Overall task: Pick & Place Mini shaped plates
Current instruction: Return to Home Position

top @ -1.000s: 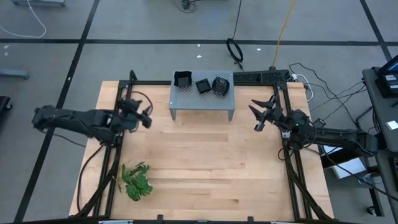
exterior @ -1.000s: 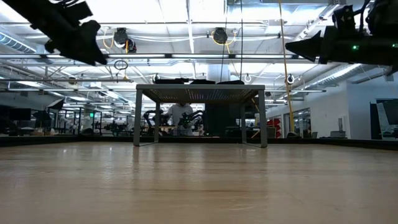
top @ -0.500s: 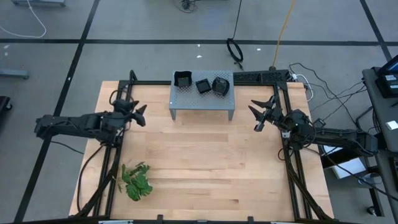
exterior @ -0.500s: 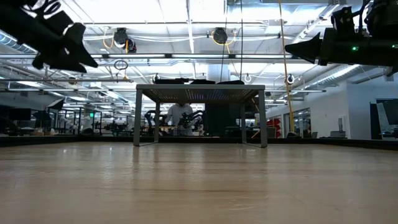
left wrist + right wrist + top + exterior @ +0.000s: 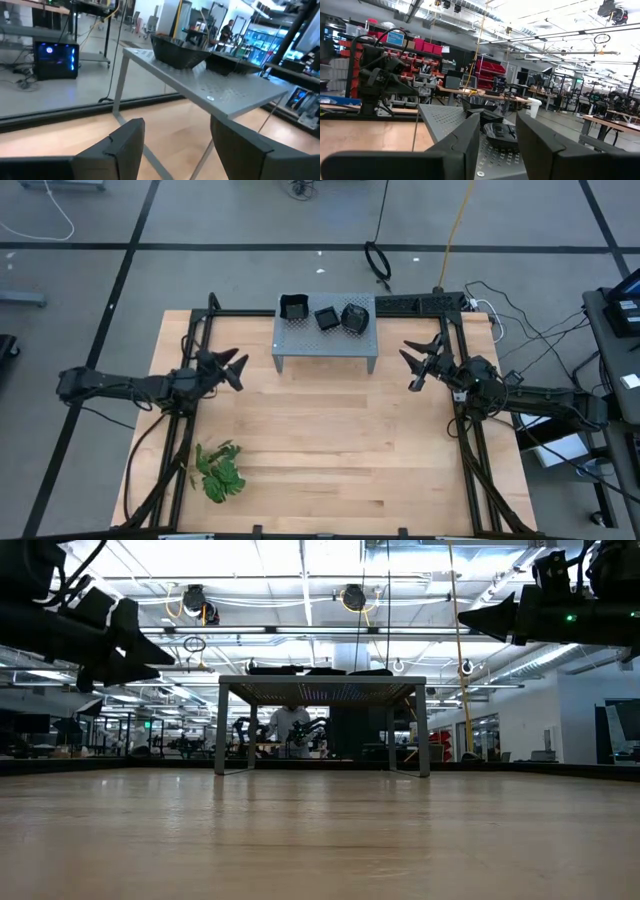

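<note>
1. We find the mini shaped plates [image 5: 327, 317] on top of the grey perforated stand [image 5: 325, 348], at the far middle of the table [image 5: 330, 450]. They sit in three dark groups: a square stack to the left, a smaller square one in the middle, and a rounded one to the right.
2. We see no black plate on the bare wood in the high view or the low view. The only loose item is a green sprig [image 5: 220, 472] near the left front corner.
3. The left gripper [image 5: 241, 372] hangs above the left side of the table, left of the stand and well apart from it. Its fingers are spread and hold nothing, which its wrist view confirms.
4. The right gripper [image 5: 409, 369] hangs above the right side of the table, right of the stand. Its fingers are likewise parted and empty.
5. We judge the placing work complete as far as these views show, since every visible plate is on the stand. All that seems left is for both arms to settle into their rest positions.
6. We cannot count the plates in each stack.
</note>
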Available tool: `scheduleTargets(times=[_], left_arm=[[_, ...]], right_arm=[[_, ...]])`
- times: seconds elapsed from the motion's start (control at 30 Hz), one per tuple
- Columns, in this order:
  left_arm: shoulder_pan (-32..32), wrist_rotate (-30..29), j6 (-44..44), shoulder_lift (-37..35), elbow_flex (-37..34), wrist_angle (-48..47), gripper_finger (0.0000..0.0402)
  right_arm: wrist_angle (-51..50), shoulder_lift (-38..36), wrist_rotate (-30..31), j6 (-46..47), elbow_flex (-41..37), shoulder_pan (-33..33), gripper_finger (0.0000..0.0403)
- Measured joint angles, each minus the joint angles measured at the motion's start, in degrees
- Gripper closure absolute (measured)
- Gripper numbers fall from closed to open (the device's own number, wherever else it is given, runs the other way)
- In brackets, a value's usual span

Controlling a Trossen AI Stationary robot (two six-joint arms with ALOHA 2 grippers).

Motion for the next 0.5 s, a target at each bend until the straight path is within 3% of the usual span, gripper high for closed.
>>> scheduleTargets(times=[0.5], left_arm=[[0.9, 0.1, 2.0, 0.0, 0.1, -0.4, 0.0172]], right_arm=[[0.0, 0.0, -0.2, 0.0, 0.0, 0.0, 0.0289]])
